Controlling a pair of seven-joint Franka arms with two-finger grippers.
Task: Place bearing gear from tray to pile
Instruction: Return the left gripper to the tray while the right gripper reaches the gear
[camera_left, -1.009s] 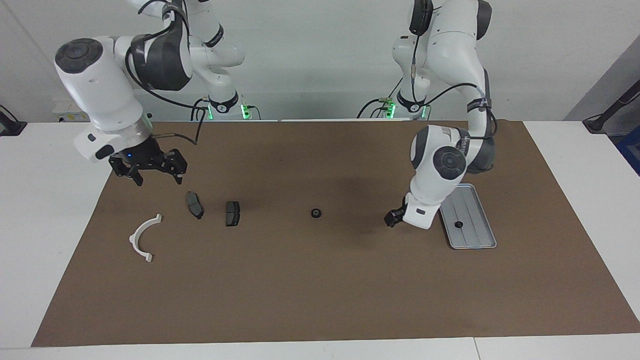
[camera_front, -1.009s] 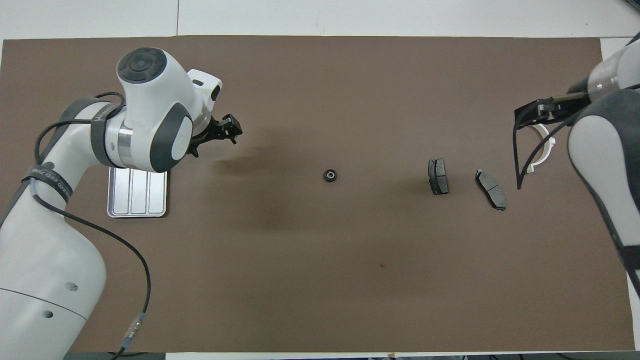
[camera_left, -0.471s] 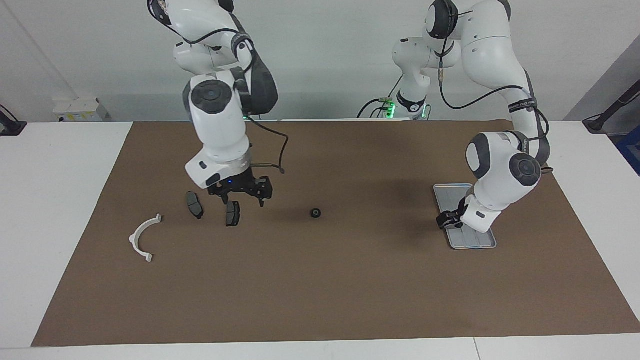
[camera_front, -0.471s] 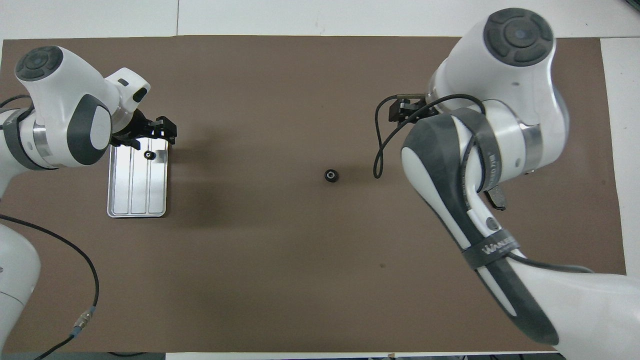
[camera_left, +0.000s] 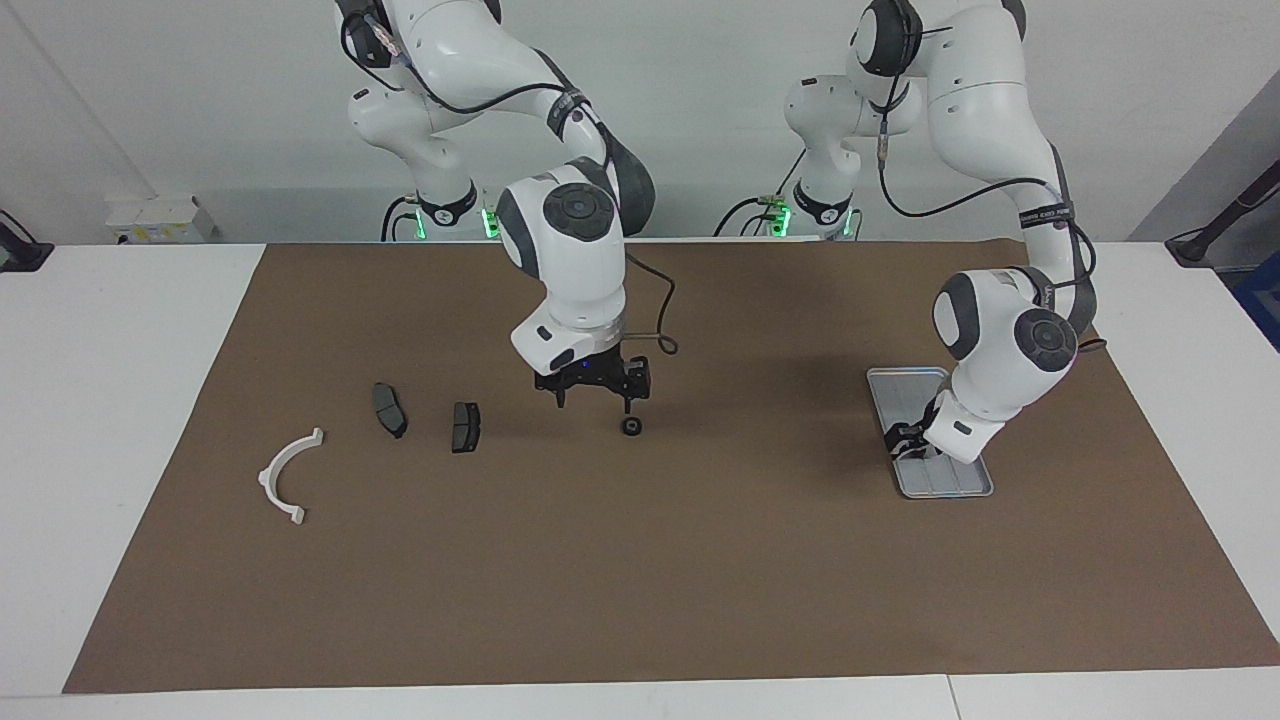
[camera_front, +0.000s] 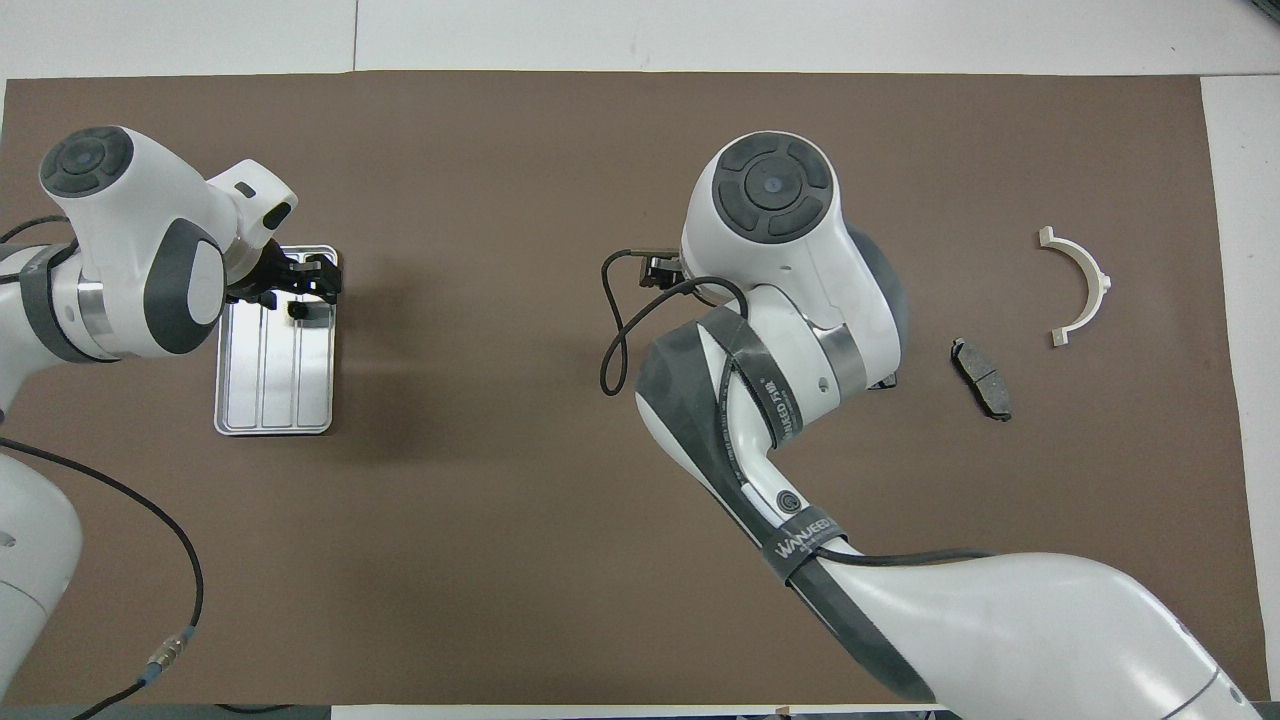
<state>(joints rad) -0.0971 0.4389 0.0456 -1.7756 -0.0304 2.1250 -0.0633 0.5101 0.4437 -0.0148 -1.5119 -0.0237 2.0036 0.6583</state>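
The silver tray (camera_left: 938, 480) (camera_front: 270, 400) lies at the left arm's end of the mat. My left gripper (camera_left: 905, 440) (camera_front: 300, 292) is down on the tray, at the end farther from the robots. It covers most of the bearing gear that lies there, and its jaws stand well apart. A second black bearing gear (camera_left: 631, 427) sits mid-mat. My right gripper (camera_left: 595, 398) hangs open high above it. The pile is a white half-ring bracket (camera_left: 287, 475) (camera_front: 1078, 285) and two dark brake pads (camera_left: 389, 409) (camera_left: 465, 426).
A brown mat (camera_left: 640, 580) covers the table. In the overhead view the right arm (camera_front: 780, 300) hides the mid-mat gear and one brake pad. The other pad (camera_front: 981, 378) shows beside the arm.
The right arm has swung from over the brake pads to over the mid-mat gear. The left gripper has sunk onto the tray and its jaws have narrowed.
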